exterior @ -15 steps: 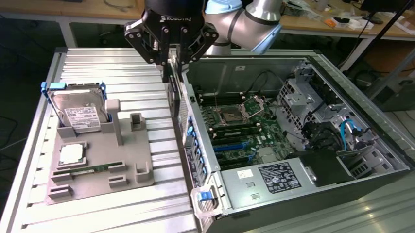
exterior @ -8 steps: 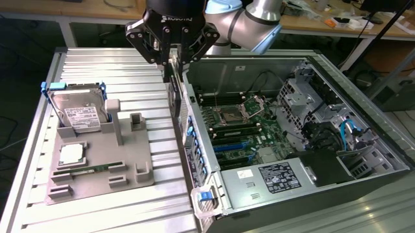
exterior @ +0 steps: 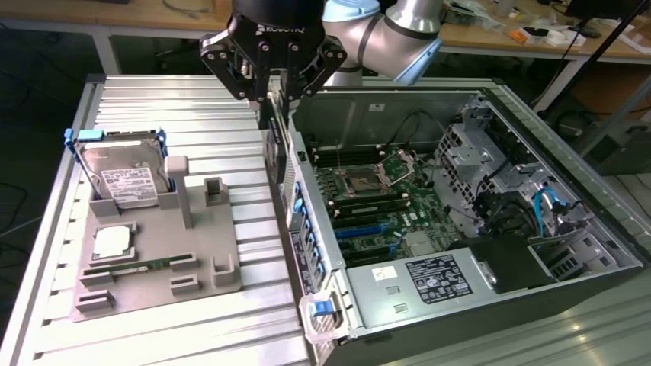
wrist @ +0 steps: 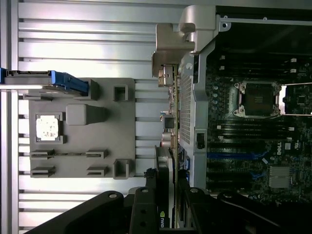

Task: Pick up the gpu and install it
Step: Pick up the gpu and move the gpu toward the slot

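Observation:
The gpu [exterior: 273,149], a thin dark card, hangs on edge from my gripper [exterior: 277,99], whose fingers are shut on its upper end. It hovers just outside the left wall of the open computer case [exterior: 407,107], between that wall and the grey holder. In the wrist view the gpu [wrist: 168,122] runs edge-on away from my gripper [wrist: 167,204], with its silver-beige bracket [wrist: 171,46] at the far end. Inside the case, the motherboard [exterior: 376,206] carries blue expansion slots [exterior: 361,229], which also appear in the wrist view [wrist: 234,156].
On the exterior view's left, a grey holder [exterior: 203,252] on the ribbed metal table carries a hard drive [exterior: 122,171] in a blue frame, a processor chip [exterior: 112,240] and a green memory stick [exterior: 142,267]. A power supply [exterior: 428,278] fills the case's near corner.

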Available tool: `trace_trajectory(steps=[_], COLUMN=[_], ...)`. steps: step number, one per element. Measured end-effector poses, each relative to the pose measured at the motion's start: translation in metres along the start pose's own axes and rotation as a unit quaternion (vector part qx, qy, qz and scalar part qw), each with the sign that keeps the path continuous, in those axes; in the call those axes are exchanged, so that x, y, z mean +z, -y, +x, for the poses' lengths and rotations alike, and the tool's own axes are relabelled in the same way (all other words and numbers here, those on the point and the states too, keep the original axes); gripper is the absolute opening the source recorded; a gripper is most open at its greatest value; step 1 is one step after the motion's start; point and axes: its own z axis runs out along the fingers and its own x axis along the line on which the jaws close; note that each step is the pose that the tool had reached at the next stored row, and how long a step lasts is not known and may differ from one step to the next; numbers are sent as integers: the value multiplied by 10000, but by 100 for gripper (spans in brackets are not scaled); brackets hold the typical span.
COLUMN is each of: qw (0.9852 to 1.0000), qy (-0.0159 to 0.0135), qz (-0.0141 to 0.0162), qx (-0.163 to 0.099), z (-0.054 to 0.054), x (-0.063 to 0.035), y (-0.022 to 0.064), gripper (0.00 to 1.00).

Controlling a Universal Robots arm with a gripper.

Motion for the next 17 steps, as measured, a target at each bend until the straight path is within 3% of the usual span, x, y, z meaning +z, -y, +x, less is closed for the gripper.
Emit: trace_trajectory(steps=[17], qw=[10000], qy=[0], qz=[0], qx=[0], z=[-67], x=[-15], y=[-4], gripper=[27])
